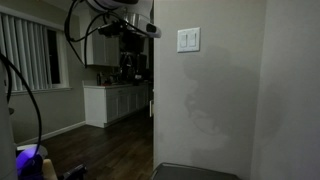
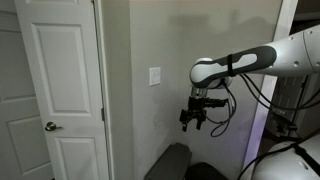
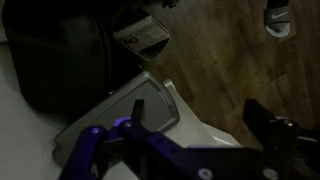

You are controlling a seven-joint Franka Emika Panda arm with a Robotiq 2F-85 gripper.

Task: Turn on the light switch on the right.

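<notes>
The white wall plate [image 1: 188,40] holds two narrow vertical paddles; the light switch [image 1: 193,40] is the right-hand one. The plate also shows edge-on in an exterior view [image 2: 154,76], where the paddles cannot be told apart. My gripper [image 2: 195,118] hangs pointing down, open and empty, well away from the wall and lower than the plate. In the wrist view its two dark fingers [image 3: 200,115] are spread apart over the floor; the switch is out of that view. The arm [image 1: 125,20] reaches in from the top.
A white panelled door [image 2: 60,90] with a knob stands beside the wall. Below the gripper are a wooden floor [image 3: 220,50], a black object [image 3: 60,55] and a grey-white base [image 3: 150,105]. A dark kitchen with white cabinets [image 1: 115,102] lies beyond.
</notes>
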